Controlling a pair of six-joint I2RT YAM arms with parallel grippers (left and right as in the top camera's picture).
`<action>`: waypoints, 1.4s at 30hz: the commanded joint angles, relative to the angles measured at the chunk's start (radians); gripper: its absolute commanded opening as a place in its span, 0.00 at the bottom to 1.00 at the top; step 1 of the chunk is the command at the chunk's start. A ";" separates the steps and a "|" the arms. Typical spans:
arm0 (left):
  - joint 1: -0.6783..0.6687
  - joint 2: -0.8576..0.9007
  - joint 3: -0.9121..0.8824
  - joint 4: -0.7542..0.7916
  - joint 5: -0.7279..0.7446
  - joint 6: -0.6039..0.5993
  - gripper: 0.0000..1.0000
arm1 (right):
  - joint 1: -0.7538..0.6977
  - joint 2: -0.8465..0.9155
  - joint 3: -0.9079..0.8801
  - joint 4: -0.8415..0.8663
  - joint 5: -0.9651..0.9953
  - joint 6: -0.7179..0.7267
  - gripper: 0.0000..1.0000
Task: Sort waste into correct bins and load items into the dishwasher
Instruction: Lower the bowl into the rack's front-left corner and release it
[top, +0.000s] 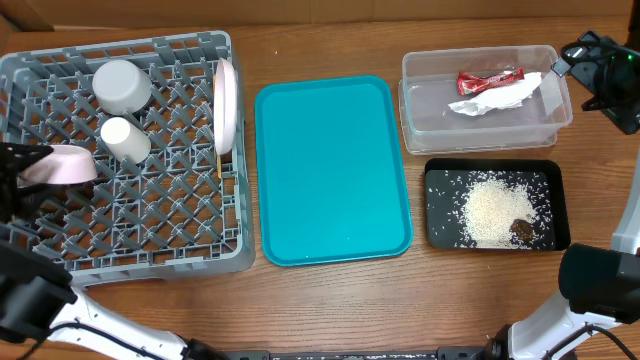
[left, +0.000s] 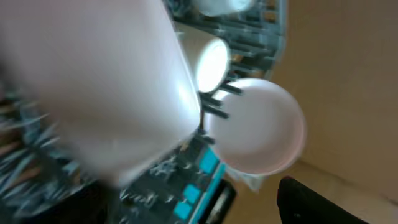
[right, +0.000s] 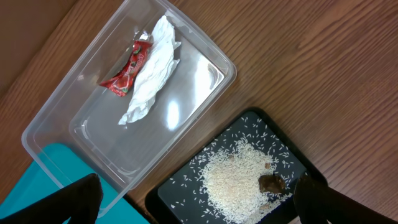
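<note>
The grey dish rack holds an upturned white cup, a small white cup, a white plate standing on edge and chopsticks beside it. My left gripper is closing on the small white bowl over the rack's left edge. The left wrist view is blurred and shows the bowl and the cup. The clear tub holds the red wrapper and the napkin. The black tray holds rice and the brown chunk. My right gripper is open and empty above both bins.
A flat teal tray lies between the rack and the bins. The table is bare wood. Part of the right arm shows at the lower right. A large blurred white shape fills the left of the left wrist view.
</note>
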 joint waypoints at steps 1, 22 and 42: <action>-0.008 -0.127 0.097 -0.003 -0.412 -0.291 0.81 | 0.000 -0.014 0.008 0.002 0.002 -0.002 1.00; -0.333 -0.203 -0.060 0.321 -1.168 -0.629 0.04 | 0.000 -0.014 0.008 0.002 0.002 -0.002 1.00; -0.307 -0.203 -0.208 0.385 -0.444 -0.282 0.04 | 0.000 -0.014 0.008 0.002 0.002 -0.002 1.00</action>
